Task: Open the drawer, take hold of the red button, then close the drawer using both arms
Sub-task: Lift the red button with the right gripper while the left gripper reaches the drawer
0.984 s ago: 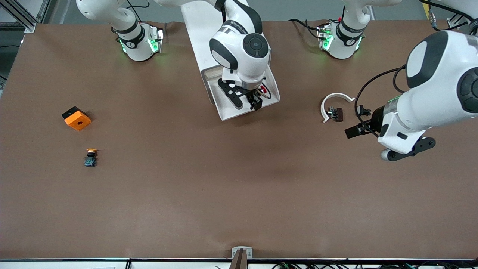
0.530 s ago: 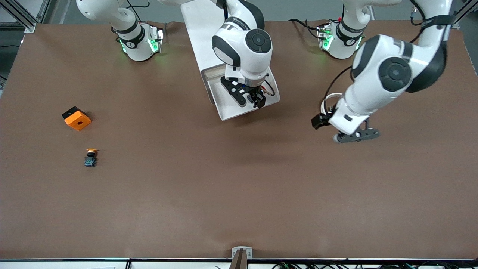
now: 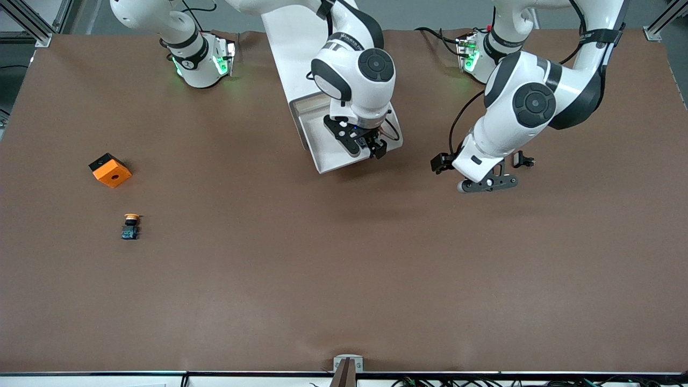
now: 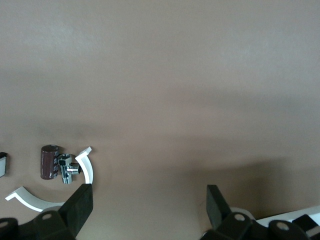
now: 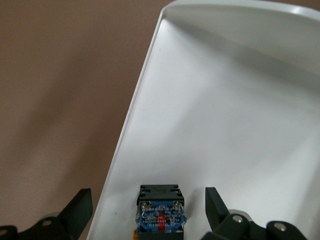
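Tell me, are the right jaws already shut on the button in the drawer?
No. In the right wrist view the right gripper is open, its jaws standing apart on either side of the button in the drawer.

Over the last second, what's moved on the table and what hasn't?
The left arm swung in from its end of the table toward the drawer; its tool now hangs open over bare table beside the white curved piece. The right tool shifted slightly over the open drawer, open around the button, which is not gripped. The orange cube and the yellow-capped button stayed put.
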